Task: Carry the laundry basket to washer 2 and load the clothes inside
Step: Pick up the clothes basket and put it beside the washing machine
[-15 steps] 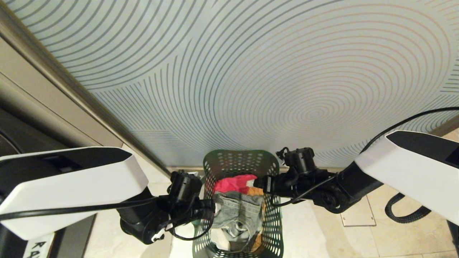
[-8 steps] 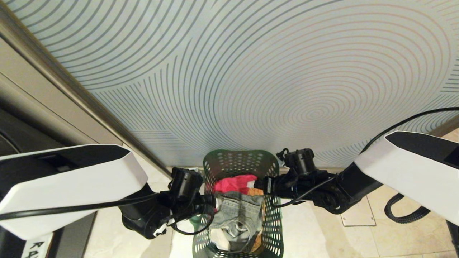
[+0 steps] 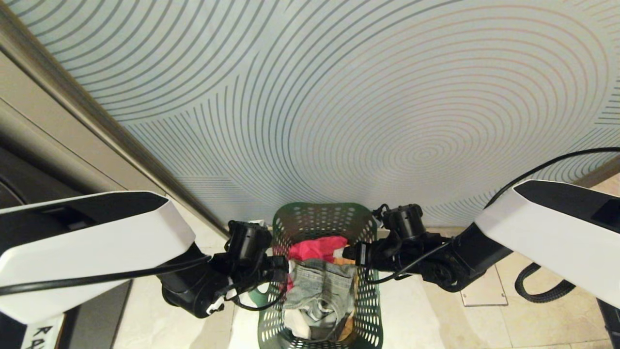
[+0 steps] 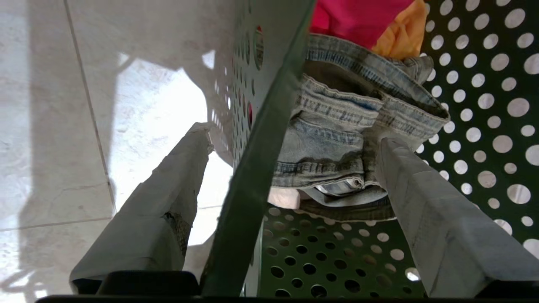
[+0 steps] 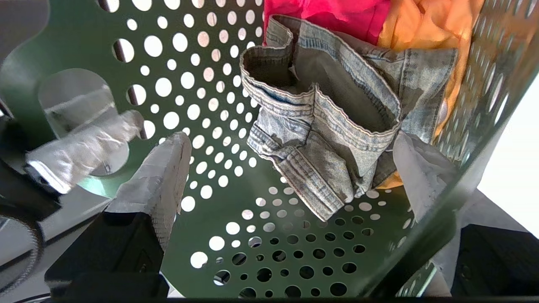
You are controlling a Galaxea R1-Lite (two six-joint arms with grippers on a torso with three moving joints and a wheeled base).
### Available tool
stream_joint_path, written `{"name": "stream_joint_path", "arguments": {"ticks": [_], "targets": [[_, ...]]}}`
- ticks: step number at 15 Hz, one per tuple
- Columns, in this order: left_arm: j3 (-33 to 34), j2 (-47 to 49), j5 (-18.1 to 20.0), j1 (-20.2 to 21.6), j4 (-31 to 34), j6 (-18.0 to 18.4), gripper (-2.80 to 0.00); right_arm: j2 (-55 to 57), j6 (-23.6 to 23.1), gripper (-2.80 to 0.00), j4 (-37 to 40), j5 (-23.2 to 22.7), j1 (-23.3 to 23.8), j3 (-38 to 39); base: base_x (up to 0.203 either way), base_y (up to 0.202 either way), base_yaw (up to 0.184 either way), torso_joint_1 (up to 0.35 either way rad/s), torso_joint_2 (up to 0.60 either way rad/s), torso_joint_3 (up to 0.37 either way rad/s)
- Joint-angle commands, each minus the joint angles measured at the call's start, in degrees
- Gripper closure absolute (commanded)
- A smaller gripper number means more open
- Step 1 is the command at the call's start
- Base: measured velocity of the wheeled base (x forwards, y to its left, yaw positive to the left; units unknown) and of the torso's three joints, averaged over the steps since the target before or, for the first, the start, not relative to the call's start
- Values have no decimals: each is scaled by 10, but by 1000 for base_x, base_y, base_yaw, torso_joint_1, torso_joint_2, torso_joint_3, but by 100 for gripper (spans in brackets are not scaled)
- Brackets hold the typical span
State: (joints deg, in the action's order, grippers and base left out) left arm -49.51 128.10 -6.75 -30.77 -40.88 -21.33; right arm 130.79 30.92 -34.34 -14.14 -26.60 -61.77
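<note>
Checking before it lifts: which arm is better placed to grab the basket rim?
Neither clearly. The left pincer stands open astride the left wall of the laundry basket, the right pincer open astride the right wall. Both look ready to close together.

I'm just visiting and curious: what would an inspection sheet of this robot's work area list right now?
Surface: pale tiled floor.
Job's things: green laundry basket on the floor, holding the clothes; no washer label in view.
Clutter: nothing seen.
End effectors: left end effector open, straddling the basket's left wall; right end effector open, straddling the right wall.
Cables: black cable along the left arm; corrugated hose on the floor at right.
Surroundings: wall with a curved line pattern behind the basket.
</note>
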Motion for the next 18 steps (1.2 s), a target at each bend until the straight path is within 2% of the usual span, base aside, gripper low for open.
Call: {"name": "stream_joint_path", "arguments": {"ticks": [1,6,9,13,18], "targets": [[1,-15,-1,0,-1,-1,-280,2,1,-280,-1,-1,0,0,0,0,0,0,0,0],[-1,-63,9,1,48,-5,-280,6,0,-280,-1,-1,0,0,0,0,0,0,0,0],[-2,-66,54,10,84,-21,-280,9,-1,-280,-3,0,-1,0,0,0,0,0,0,0],[0,-62,80,14,97,-27,-280,19,0,-280,-4,5,-4,-6,0,0,0,0,0,0],[-2,-65,115,12,113,-59,-280,22,-1,-280,-5,12,-6,-8,0,0,0,0,0,0]]}}
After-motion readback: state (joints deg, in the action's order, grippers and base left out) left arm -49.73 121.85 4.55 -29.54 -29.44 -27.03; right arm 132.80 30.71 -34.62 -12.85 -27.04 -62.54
